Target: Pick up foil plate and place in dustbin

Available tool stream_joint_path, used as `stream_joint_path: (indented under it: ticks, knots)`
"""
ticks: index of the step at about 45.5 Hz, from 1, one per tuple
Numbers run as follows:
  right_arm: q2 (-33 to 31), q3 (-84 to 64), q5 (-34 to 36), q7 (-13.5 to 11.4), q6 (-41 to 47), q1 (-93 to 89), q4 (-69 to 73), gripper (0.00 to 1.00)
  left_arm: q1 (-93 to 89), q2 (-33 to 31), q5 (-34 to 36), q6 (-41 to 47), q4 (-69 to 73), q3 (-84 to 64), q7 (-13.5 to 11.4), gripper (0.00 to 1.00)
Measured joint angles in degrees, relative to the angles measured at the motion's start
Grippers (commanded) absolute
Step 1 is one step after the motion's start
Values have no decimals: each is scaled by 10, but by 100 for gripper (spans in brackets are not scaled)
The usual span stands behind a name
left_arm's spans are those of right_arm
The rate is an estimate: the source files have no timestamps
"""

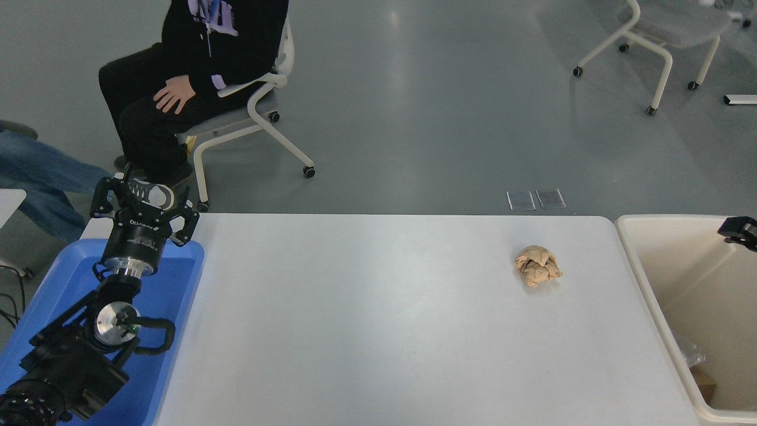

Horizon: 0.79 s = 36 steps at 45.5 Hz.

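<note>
The cream dustbin (pixel 636 260) stands at the table's right end. Low inside it, by the near left wall, a small shiny crinkled edge (pixel 689 356) shows; it may be the foil plate, the rest of which is hidden in the bin. Only a black tip of my right gripper (pixel 739 231) shows at the right edge, above the dustbin's far part. My left gripper (pixel 142 200) is parked open and empty over the far end of the blue tray.
A crumpled brown paper ball (pixel 537 266) lies on the white table (pixel 366 319) right of the middle. A blue tray (pixel 171 290) sits at the left end under my left arm. A person sits on a chair (pixel 248 118) beyond the far left.
</note>
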Motion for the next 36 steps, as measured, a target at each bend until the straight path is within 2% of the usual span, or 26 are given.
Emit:
stream_joint_path:
  ticks: [13, 22, 36]
  knots:
    - [70, -5, 18, 1, 216, 129, 30, 100, 0, 0, 0, 0, 0, 0, 0, 99]
    - [110, 38, 27, 1, 272, 181, 36, 100, 0, 0, 0, 0, 0, 0, 0, 99]
    - [184, 56, 30, 1, 299, 221, 38, 100, 0, 0, 0, 0, 0, 0, 0, 99]
